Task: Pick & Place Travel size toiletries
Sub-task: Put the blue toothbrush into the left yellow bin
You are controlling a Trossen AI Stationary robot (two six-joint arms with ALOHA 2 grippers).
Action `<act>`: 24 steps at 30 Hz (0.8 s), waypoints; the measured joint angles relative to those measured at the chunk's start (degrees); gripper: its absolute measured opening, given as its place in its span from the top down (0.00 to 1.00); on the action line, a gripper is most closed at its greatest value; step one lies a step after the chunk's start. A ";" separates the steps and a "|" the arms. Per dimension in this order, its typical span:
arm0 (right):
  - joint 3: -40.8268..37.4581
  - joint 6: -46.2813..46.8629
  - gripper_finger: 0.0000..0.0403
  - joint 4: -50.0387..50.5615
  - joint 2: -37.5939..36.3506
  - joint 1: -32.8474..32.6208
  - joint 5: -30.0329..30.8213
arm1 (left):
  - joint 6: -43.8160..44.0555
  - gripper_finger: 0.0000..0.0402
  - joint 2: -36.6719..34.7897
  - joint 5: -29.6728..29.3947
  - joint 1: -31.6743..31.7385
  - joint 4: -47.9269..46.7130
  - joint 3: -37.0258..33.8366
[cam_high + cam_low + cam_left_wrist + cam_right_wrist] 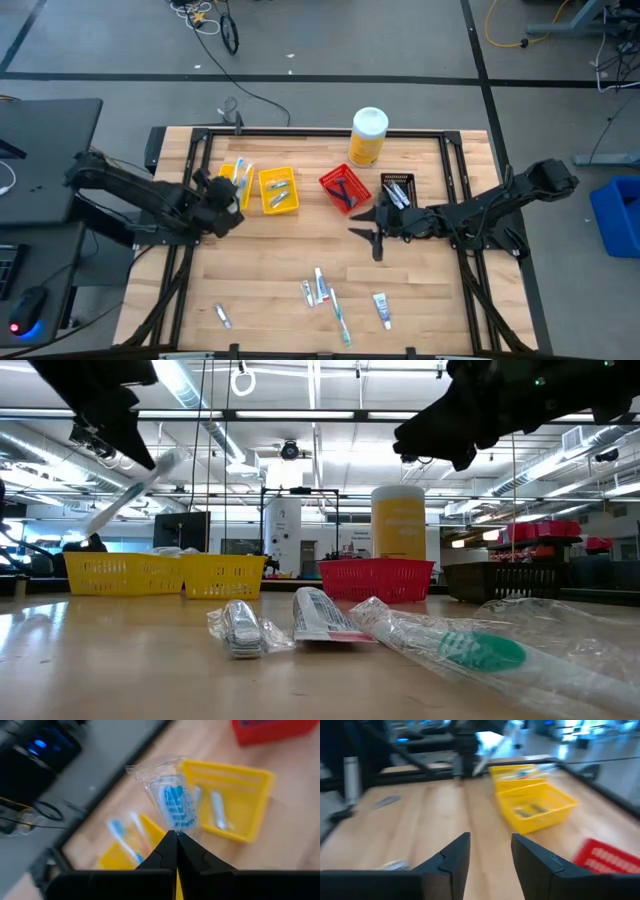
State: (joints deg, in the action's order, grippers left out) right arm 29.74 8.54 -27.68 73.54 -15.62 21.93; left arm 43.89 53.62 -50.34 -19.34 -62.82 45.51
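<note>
Clear, crinkly wrapping is what your left gripper (176, 836) has pinched: its fingers are fully closed on the end of a wrapped blue toothbrush (175, 805), which hangs above the two yellow bins (279, 190) at the far left of the counter (270, 260). One yellow bin already holds toothbrushes, the other a couple of small silvery packets. The toothbrush looks light and stiff, but its film is slick and loose, so expect it to swing or slide; grip the handle itself rather than the wrapper tail where you can.

Your right gripper (490, 851) hovers partway open with nothing between its fingers, right of the yellow bins and in front of the red bin (343, 187) and black bin (398, 186).

More toiletries lie on the counter nearer you than the yellow bins: a wrapped green-headed toothbrush (480, 650), a small white toothpaste tube (320, 615), a silvery packet (240, 628), and another tube (381, 306) off to the right. The tubes are soft and will squash, so take them across the middle; the flat packets sit low and may need a grip at an edge.
</note>
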 joint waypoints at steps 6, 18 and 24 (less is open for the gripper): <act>0.00 0.02 0.57 -0.04 0.00 -0.04 3.48 | -1.01 1.00 -1.72 -5.16 8.07 0.15 0.38; 0.00 0.02 0.60 -0.87 0.00 -0.04 3.53 | -1.09 1.00 1.93 -5.36 20.87 12.52 -6.80; 0.00 0.02 0.63 -0.89 0.00 -0.04 3.53 | -0.79 1.00 1.87 -4.63 24.05 17.78 -13.24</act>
State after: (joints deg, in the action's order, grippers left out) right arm 29.74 8.56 -28.57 73.54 -15.66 25.45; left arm 43.10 55.48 -54.97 4.71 -45.04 32.26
